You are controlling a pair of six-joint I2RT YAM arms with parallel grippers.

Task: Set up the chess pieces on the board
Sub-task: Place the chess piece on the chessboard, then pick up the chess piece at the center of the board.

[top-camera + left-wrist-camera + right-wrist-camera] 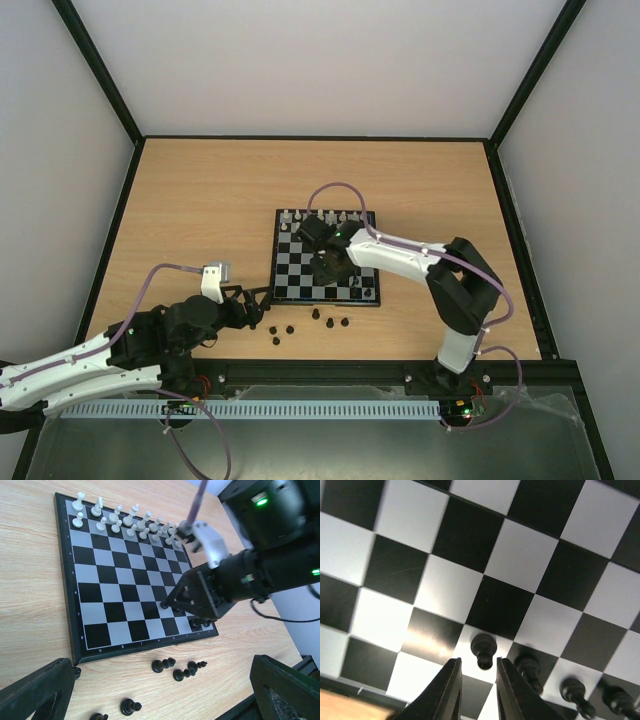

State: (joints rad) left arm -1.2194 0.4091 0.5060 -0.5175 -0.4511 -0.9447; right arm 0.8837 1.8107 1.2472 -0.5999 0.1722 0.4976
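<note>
Seven or so black chess pieces (290, 328) stand loose on the table (200, 200), strung just off the 6 o'clock edge of the board (290, 270), some seeming to lean in the left wrist view. Board and pieces sit near the middle of the table, and a double row of white pieces (325, 217) lines the board's 12 o'clock edge. Coming in from 4 o'clock, the right arm reaches over the board with the right gripper (479, 665) pointing down at a light square near the 6 o'clock edge, toward the 5 o'clock corner. A black pawn (482, 650) stands upright on that square at the fingertips (452, 685). The claw is parted only narrowly, and a sliver of board shows on either side of the pawn, so it looks released rather than clenched. Three more black pieces stand in a row on the squares at about 4 o'clock from the pawn in the right wrist view, close to the board's corner. At 8 o'clock, the left arm lies low over the table, and the left gripper (160, 680) is spread wide with nothing held, aimed at the loose pieces beside the board's 7 o'clock corner.
</note>
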